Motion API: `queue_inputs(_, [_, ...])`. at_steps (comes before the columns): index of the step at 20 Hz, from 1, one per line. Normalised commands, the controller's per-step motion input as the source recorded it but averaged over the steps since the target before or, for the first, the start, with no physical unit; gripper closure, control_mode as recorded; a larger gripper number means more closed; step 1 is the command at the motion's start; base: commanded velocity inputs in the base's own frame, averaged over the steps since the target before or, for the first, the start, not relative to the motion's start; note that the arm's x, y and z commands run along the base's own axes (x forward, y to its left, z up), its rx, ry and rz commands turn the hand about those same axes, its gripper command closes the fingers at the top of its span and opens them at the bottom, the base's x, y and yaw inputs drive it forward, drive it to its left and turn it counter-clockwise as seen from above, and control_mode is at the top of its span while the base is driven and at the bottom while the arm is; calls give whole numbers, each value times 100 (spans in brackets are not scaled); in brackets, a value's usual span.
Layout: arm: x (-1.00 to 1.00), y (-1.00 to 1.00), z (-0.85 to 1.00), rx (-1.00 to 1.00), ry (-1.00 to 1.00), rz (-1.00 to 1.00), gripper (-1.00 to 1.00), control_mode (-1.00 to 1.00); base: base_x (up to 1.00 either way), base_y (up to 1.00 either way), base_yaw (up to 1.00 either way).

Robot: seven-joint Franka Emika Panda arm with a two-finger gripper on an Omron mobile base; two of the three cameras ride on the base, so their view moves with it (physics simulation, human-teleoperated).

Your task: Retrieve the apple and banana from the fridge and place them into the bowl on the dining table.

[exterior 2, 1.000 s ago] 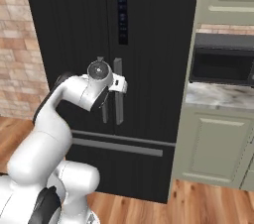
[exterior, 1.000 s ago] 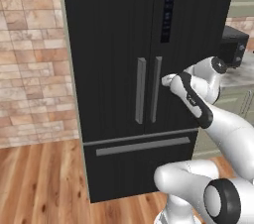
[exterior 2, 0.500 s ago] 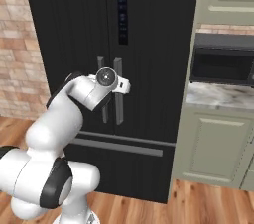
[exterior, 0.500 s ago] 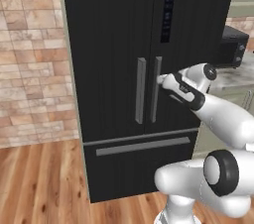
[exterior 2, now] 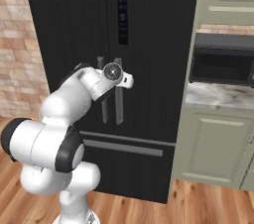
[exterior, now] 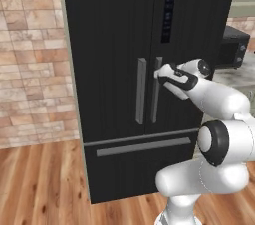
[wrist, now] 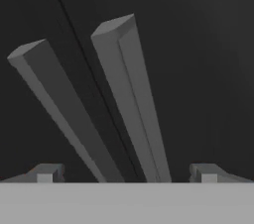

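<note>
Reached forward since 1 second ago, arm now level, tool (exterior: pixel 160 71) wide open and empty, straddling the fridge (exterior: pixel 119 45) handles (wrist: pixel 130 99).

Soft, even rendered light is falling across the fridge (exterior: pixel 124 69), giving no glare and only faint shading beside its grey handles (exterior: pixel 141 90). In the hand view the fridge doors are going dim, and the handles' edges are looking slightly soft and blurred.
</note>
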Motion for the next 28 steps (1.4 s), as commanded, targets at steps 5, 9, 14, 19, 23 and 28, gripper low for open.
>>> queue_inputs(5, [51,0,-11,0,0,0,-100,-100,0,0,0])
queue_inputs(9, [52,0,-20,0,0,0,-100,-100,0,0,0])
queue_inputs(14, [55,-2,-23,0,0,0,-100,-100,0,0,0])
queue_inputs(19, [59,-8,-25,1,0,0,-100,-100,0,0,0])
queue_inputs(23, [67,-9,-21,2,2,0,-100,-100,0,0,0])
queue_inputs(28, [71,-1,-7,1,11,0,100,-100,0,0,0])
